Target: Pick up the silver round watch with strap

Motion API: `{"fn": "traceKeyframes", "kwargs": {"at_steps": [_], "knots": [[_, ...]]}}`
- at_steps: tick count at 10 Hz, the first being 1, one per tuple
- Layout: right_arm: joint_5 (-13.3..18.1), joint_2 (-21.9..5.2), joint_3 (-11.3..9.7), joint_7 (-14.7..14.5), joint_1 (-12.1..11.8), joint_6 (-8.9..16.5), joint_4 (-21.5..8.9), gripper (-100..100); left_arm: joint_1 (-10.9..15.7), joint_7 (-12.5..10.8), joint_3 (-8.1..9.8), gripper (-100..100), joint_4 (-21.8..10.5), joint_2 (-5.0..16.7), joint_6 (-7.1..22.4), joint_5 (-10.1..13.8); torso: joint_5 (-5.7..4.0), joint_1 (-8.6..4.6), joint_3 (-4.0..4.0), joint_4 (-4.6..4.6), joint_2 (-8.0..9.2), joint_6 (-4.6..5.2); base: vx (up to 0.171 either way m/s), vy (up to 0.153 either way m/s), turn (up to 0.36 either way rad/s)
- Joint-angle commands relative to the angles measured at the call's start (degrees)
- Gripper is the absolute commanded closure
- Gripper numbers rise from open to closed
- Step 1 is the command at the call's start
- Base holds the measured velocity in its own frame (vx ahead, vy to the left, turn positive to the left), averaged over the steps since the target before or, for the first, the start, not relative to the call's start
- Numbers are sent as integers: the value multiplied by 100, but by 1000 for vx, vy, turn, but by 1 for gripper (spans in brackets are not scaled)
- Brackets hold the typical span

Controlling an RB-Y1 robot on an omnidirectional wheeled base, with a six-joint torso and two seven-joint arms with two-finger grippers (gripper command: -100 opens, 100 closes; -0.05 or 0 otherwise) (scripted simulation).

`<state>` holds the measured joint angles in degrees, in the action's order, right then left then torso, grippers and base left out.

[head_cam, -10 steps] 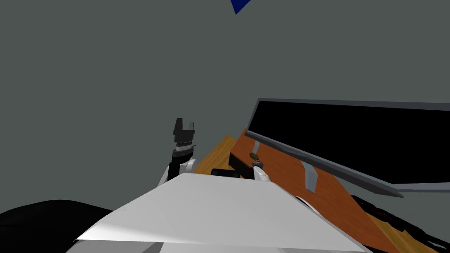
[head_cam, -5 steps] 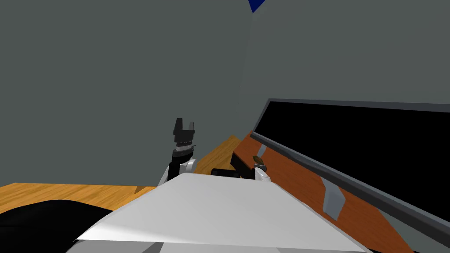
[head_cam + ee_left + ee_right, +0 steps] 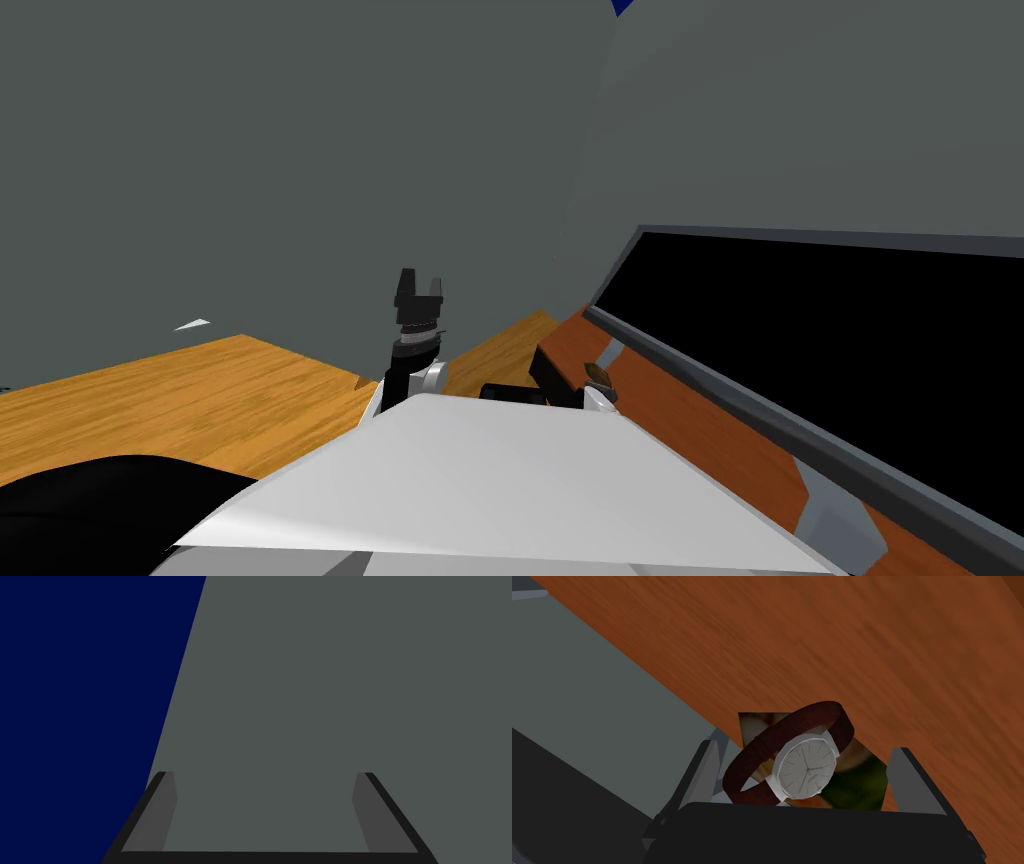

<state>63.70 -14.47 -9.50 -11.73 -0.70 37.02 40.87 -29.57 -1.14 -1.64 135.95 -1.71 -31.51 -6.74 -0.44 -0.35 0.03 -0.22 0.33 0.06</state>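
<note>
The watch (image 3: 804,771) has a round pale silver face and a dark red-brown strap. It lies on a small printed card (image 3: 862,781) on a reddish-brown wooden top (image 3: 862,651). My right gripper (image 3: 806,748) is open just above it, with the watch between its fingers (image 3: 704,771) and touching neither. In the head view the watch (image 3: 597,374) is a small dark speck at my right gripper (image 3: 597,390), near the end of the wooden top (image 3: 700,440). My left gripper (image 3: 419,280) is raised in front of the grey wall, open and empty (image 3: 266,773).
A large black screen in a grey frame (image 3: 850,350) stands along the wooden top on grey feet (image 3: 835,520), close behind the watch. Orange wooden floor (image 3: 180,400) lies to the left. A grey wall rises ahead.
I have turned: the screen and wooden top have slid right in the head view and floor has come in at the left. My left arm keeps its pose; my right arm has moved a little right and down in that view.
</note>
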Motion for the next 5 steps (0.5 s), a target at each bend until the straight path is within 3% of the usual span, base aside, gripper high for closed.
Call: {"fn": "traceKeyframes", "kwargs": {"at_steps": [1,4,5], "knots": [[-84,49,270,-101,-90,120,119,-100,0,0,0,0,0,0,0,0,0,0,0,0,0,0,-106,-61,436],[-111,178,762,-36,-245,350,121,-100,-1,0,1,0,0,0,0,0,-5,-10,-5,-7,-5,9,-89,-49,346],[-111,178,814,-36,-245,350,121,-100,-1,0,0,0,0,0,0,0,-6,-15,-5,-7,-4,7,-78,-44,323]]}}
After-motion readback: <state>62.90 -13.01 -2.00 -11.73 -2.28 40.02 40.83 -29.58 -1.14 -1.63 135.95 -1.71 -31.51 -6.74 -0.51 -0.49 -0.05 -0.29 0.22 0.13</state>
